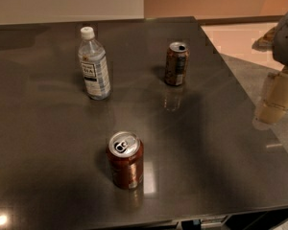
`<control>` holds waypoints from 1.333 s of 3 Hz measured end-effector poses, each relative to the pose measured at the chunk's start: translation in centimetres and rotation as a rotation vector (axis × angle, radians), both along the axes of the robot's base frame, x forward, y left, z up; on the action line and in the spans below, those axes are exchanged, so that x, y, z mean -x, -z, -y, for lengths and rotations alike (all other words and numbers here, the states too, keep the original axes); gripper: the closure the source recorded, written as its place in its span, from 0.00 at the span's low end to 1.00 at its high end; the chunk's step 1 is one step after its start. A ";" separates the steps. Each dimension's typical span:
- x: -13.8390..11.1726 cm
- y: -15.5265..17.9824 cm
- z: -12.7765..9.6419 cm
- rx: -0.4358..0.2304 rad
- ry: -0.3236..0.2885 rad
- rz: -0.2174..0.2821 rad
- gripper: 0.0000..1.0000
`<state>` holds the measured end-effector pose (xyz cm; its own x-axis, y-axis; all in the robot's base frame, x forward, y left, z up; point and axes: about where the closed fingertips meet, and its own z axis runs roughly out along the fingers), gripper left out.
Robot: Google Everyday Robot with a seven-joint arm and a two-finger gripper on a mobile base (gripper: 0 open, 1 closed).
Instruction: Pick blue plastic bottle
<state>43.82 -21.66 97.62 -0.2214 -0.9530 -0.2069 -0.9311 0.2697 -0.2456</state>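
Note:
The blue plastic bottle point(93, 64) stands upright on the dark table point(206, 143), at the back left. It is clear bluish plastic with a white cap and a white-and-blue label. My gripper point(271, 107) is at the right edge of the view, beyond the table's right edge and far to the right of the bottle. It holds nothing that I can see. Only its beige end and part of the grey arm above it show.
A reddish-brown can point(176, 63) stands at the back centre-right, to the right of the bottle. A second reddish-brown can point(125, 160) stands near the front, in the middle. The table's right edge runs diagonally, with pale floor point(240, 40) beyond it.

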 end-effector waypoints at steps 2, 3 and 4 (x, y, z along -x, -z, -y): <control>-2.6 -0.8 -3.1 -0.048 -0.026 0.040 0.00; -5.5 -1.0 -7.0 -0.121 -0.058 0.044 0.00; -8.4 -1.4 -11.7 -0.205 -0.093 0.047 0.00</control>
